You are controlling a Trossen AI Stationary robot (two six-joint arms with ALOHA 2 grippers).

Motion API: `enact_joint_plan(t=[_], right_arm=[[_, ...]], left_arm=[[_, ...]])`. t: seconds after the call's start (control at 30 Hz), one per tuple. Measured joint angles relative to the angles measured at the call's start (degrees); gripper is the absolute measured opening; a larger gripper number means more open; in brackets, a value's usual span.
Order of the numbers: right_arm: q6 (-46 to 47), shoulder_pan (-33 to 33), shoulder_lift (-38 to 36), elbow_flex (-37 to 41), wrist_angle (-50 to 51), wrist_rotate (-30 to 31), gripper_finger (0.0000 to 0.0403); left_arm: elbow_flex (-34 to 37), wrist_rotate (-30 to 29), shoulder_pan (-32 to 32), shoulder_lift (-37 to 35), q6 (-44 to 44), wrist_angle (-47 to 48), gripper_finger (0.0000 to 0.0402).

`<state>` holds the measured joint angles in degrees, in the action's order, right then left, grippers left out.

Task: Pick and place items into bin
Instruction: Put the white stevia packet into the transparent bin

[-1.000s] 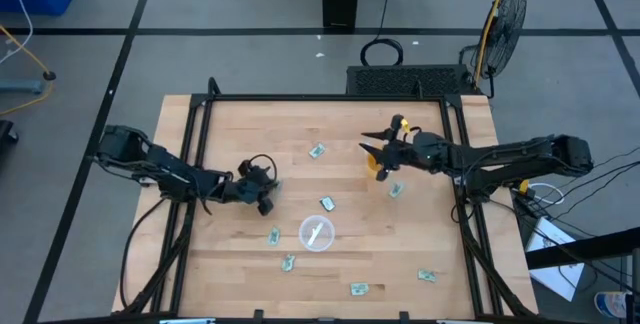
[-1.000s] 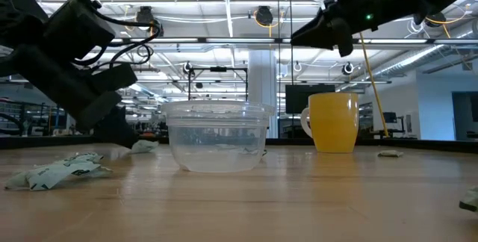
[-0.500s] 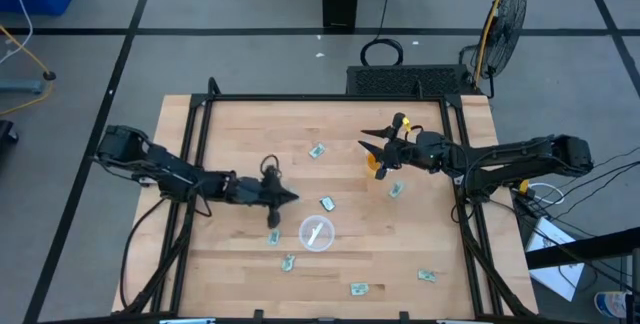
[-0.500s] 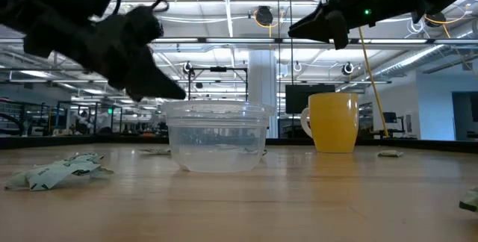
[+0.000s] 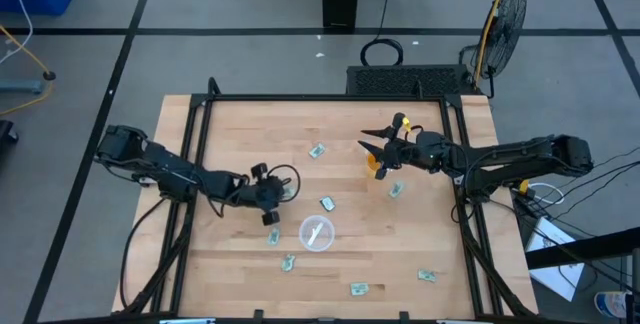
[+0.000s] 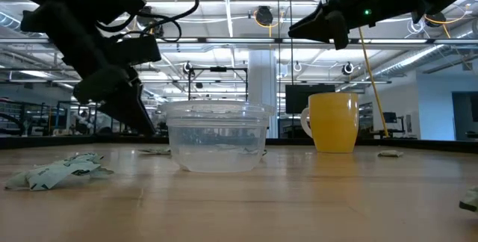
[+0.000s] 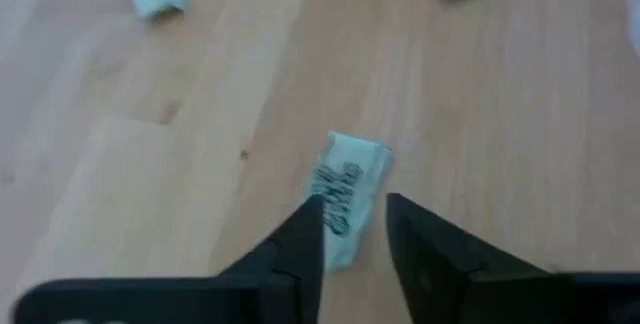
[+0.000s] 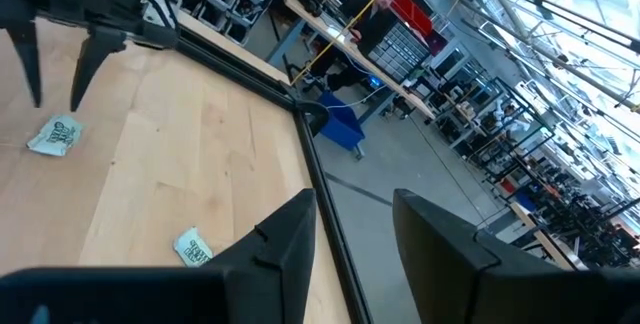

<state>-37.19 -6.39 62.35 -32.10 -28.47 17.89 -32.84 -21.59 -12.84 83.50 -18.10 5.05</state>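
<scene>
Left tool was pointed down at the surface, fingers set narrowly apart with a gap between them, straddling one end of a packet but not closed on it. That packet's long axis ran roughly in line with the finger gap, extending away from the tool; it lay just left of the clear bin, which stood near the front centre of the surface. Packets counted in the high view: eight loose on the wood, namely one beside the left tool, one in front of it, one behind the bin, one toward the back, one right of the orange cup, three near the front edge, plus a pale one inside the bin. Right tool hung above the orange cup, fingers spread apart, holding nothing. In the low view the bin stood between the left arm and the cup.
</scene>
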Motion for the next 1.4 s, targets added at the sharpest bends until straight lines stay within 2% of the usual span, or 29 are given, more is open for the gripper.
enact_joint_plan(t=[0.13, 0.3, 0.57, 0.77, 0.87, 1.0, 1.13, 1.4], right_arm=[[-0.09, 0.00, 0.00, 0.00, 0.00, -0.02, 0.0130], [-0.11, 0.00, 0.00, 0.00, -0.02, -0.02, 0.0130], [-0.11, 0.00, 0.02, 0.00, -0.02, -0.11, 0.0130], [-0.11, 0.00, 0.02, 0.00, 0.00, -0.11, 0.0130], [-0.11, 0.00, 0.02, 0.00, 0.00, -0.11, 0.0130], [-0.11, 0.00, 0.02, 0.00, 0.00, -0.11, 0.0130], [-0.11, 0.00, 0.02, 0.00, 0.00, -0.11, 0.0130], [-0.11, 0.00, 0.02, 0.00, -0.01, -0.13, 0.0130]], left_arm=[[0.68, 0.38, -0.54, 0.13, -1.23, -0.37, 0.0156], [1.73, -2.44, -0.71, 2.61, -3.42, -0.61, 0.0152], [1.75, -4.60, -0.69, 6.52, -3.65, -2.81, 0.0096], [1.82, -4.00, -0.64, 5.97, -3.12, -2.94, 0.0015], [1.92, -3.74, -0.53, 4.81, -1.82, -5.21, 0.0008], [-0.09, 1.71, -0.99, 1.94, 4.51, -12.90, 0.0004], [-2.57, 10.32, -1.34, 0.34, 10.49, -17.45, 0.0003], [-10.80, 22.02, -2.17, 1.81, 7.03, -10.67, 0.0002]])
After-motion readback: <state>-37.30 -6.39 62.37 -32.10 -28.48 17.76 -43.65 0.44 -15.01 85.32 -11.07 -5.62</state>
